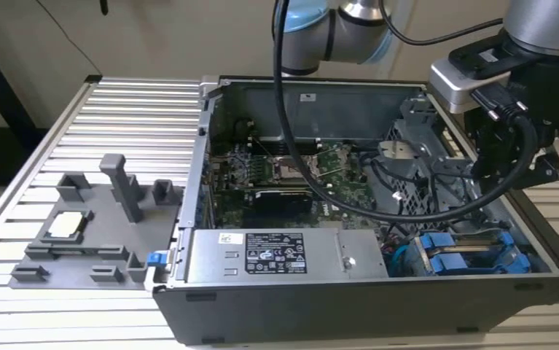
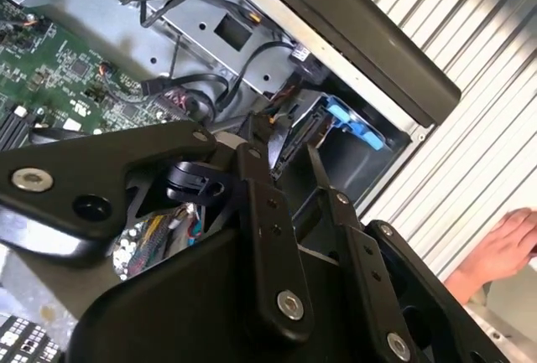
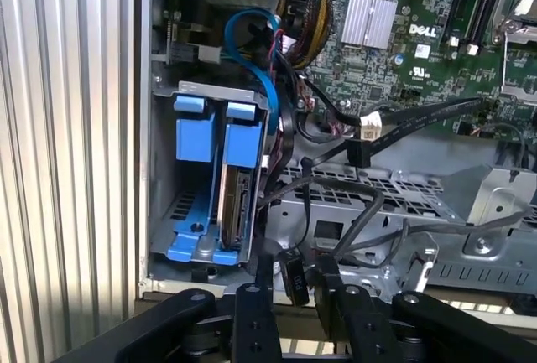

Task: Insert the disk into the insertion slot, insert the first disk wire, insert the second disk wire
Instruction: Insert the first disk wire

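Here, in the exterior view, an open computer case (image 1: 357,306) lies on the slatted bench (image 1: 124,109), with a grey fixture tray (image 1: 84,219) beside it towards the exterior view's left. The arm (image 1: 541,65) reaches down over the case's side at the exterior view's right, and its wrist housing and black cables cover that corner. The insertion slot (image 1: 468,255) sits in the near corner at the exterior view's right. Only its blue tabs are clear, and the disk cannot be made out among them.

In the second wrist view, the hand (image 2: 284,160) hangs just above the blue carrier tab (image 2: 357,124). Its dark links block much of the case floor, and what lies between the fingers (image 2: 268,212) is too dark to read. A person's hand (image 2: 503,246) rests on the bench outside the case, cut off at the picture's edge.

In the first wrist view, the disk (image 3: 237,212) stands on edge inside the insertion slot (image 3: 191,132), in the bay nearer the motherboard (image 3: 403,36); the other bay looks open. The hand (image 3: 291,267) is still partly open, closing on a small black disk wire plug (image 3: 293,277) just beside the slot's mouth. The plug's cable runs off over the perforated bracket (image 3: 369,187). A blue cable (image 3: 260,53) loops past the cage's far end.
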Motion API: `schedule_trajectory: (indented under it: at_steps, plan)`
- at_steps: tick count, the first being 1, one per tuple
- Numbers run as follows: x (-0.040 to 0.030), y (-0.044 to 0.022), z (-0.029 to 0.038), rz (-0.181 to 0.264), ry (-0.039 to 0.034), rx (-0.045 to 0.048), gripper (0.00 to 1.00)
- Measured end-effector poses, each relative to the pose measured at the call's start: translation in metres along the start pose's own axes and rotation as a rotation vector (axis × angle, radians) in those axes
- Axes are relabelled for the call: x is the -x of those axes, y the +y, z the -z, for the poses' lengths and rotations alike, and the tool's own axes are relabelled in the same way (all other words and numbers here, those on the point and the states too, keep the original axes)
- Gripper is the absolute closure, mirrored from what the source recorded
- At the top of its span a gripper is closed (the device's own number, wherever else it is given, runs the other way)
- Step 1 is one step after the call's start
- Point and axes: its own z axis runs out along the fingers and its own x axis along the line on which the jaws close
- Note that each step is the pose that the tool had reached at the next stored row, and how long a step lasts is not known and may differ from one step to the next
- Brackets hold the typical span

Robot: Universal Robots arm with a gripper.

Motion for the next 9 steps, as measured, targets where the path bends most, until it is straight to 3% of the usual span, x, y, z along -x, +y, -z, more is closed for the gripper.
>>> schedule_trajectory:
  at_steps: [9]
  plan:
    - [-0.0013,0.0,-0.001,0.003,0.0097,0.0014,0.81]
